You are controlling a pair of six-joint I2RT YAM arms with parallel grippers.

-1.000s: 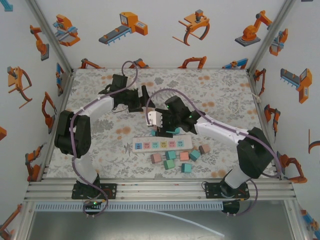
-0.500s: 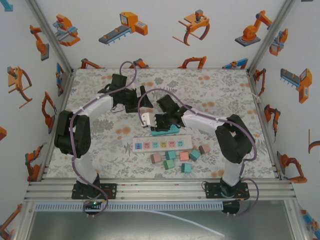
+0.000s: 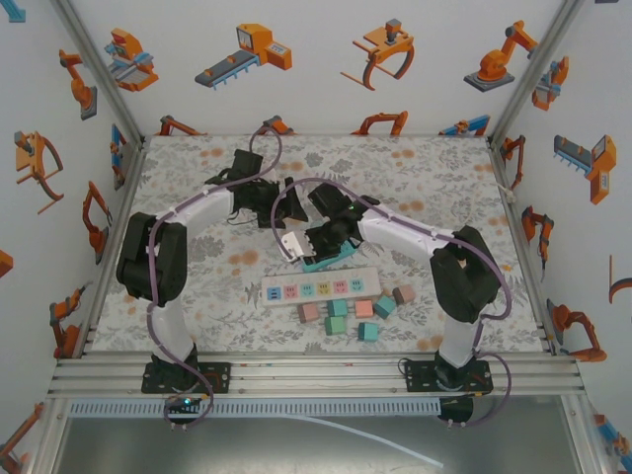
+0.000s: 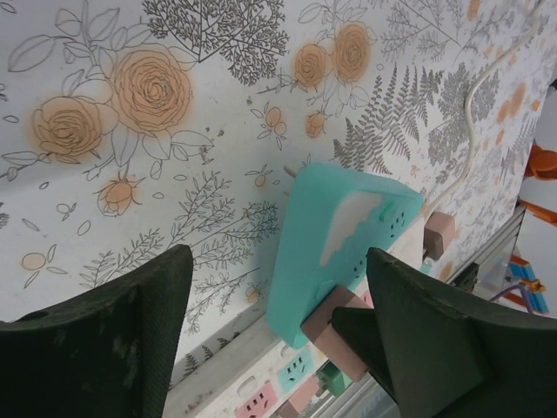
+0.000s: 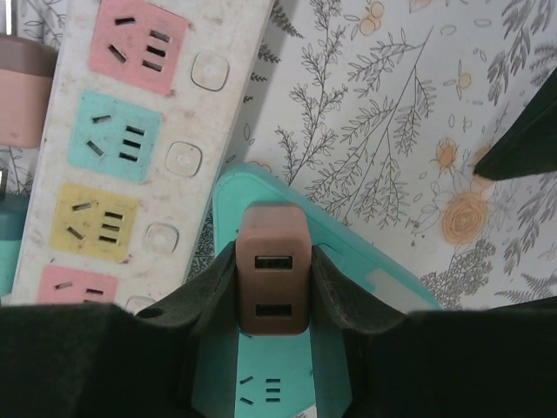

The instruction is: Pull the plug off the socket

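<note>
**A brown plug is pinched, but its teal socket is loose.**

The left jaws stand apart. The teal socket lies beyond their tips, not yet between them, and as far as I can see it is not squeezed. The brown plug sticks out of that socket, right between the right jaws, which are clamped tight on its two sides. If the right jaws pull, the socket may come up with the plug, because nothing pins it down. The plug looks smooth, so the jaws may also slip off it. The socket could bump the long white strip just beside the right jaws. I count one teal socket, one brown plug, one white strip and seven small blocks on the counter.
</note>
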